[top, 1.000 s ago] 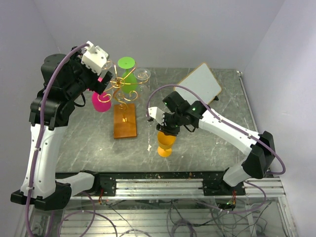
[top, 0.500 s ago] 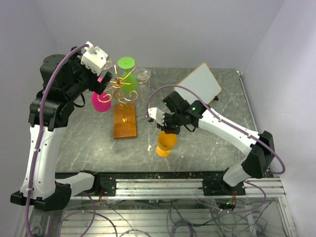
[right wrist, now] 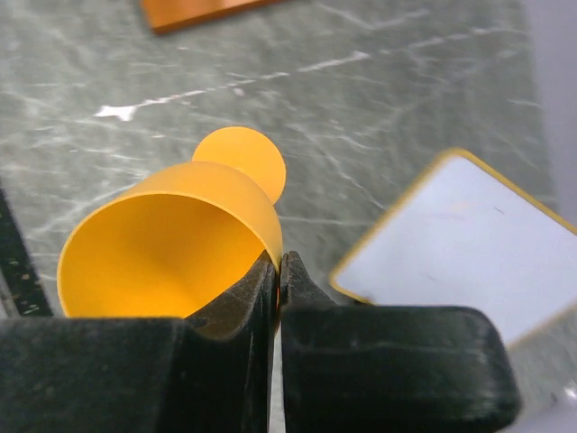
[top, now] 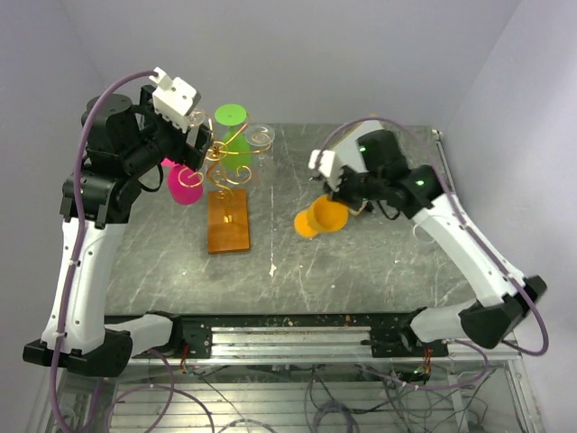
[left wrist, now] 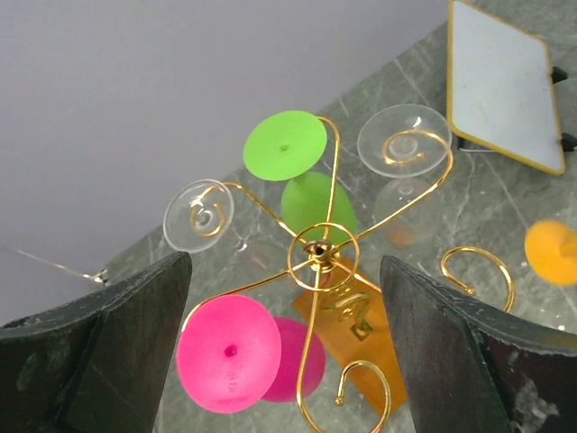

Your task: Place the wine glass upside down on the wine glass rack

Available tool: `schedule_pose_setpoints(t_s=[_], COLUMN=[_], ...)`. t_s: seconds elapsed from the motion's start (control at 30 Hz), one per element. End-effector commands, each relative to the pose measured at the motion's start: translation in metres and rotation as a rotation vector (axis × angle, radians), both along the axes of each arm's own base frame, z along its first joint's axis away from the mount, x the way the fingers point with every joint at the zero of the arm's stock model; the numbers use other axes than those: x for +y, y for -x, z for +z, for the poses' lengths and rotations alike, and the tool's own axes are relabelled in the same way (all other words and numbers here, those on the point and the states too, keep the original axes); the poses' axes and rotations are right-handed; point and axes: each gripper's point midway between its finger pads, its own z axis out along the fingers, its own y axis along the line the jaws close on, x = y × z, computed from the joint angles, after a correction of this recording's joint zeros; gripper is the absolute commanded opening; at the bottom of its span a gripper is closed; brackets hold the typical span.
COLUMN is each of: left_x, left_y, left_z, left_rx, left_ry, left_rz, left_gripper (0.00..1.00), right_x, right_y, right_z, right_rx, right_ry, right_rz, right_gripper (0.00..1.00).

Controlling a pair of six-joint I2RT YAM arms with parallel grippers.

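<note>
My right gripper (top: 341, 194) (right wrist: 279, 263) is shut on the rim of the orange wine glass (top: 321, 217) (right wrist: 171, 236), which hangs in the air tilted, foot pointing away down toward the table. The gold wire rack (top: 225, 155) (left wrist: 317, 257) stands on an orange wooden base (top: 227, 221) (left wrist: 361, 329). A pink glass (top: 185, 184) (left wrist: 230, 352), a green glass (top: 233, 135) (left wrist: 288, 153) and two clear glasses (left wrist: 404, 144) hang on it upside down. My left gripper (top: 200, 140) (left wrist: 284, 361) is open above the rack, holding nothing. Empty hooks (left wrist: 478, 271) show on the rack's front side.
A white board with a gold edge (top: 364, 152) (left wrist: 501, 81) (right wrist: 469, 244) lies at the back right of the grey marble table (top: 361, 262). White walls close the back and sides.
My right arm has lifted the orange glass off the table and carried it up and to the right, tipping it on its side. The left arm shifted slightly.
</note>
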Motion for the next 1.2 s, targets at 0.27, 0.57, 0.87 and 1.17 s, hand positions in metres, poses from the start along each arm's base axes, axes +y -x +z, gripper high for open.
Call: schedule_pose_setpoints(t_s=[0.27, 0.57, 0.87, 1.17], left_x=[-0.026, -0.052, -0.069, -0.089], left_y=[-0.009, -0.020, -0.016, -0.015], left_z=[0.017, 0.017, 0.026, 0.018], left_rx=[0.028, 0.117, 0.187, 0.301], left_ry=[0.181, 0.337, 0.538, 0.676], left_rz=[-0.079, -0.150, -0.195, -0.275], left_gripper=[0.93, 0.92, 0.86, 0.86], right_x=[-0.079, -0.060, -0.012, 0.030], right_y=[-0.032, -0.058, -0.050, -0.048], right_z=[0.134, 0.246, 0.286, 0.276], right_rx=[-0.395, -0.550, -0.453, -0.309], right_ry=[-0.174, -0.477, -0.686, -0.744], right_rz=[-0.351, -0.417, -0.263, -0.145], right_gripper=[0.00, 0.00, 0.00, 0.00])
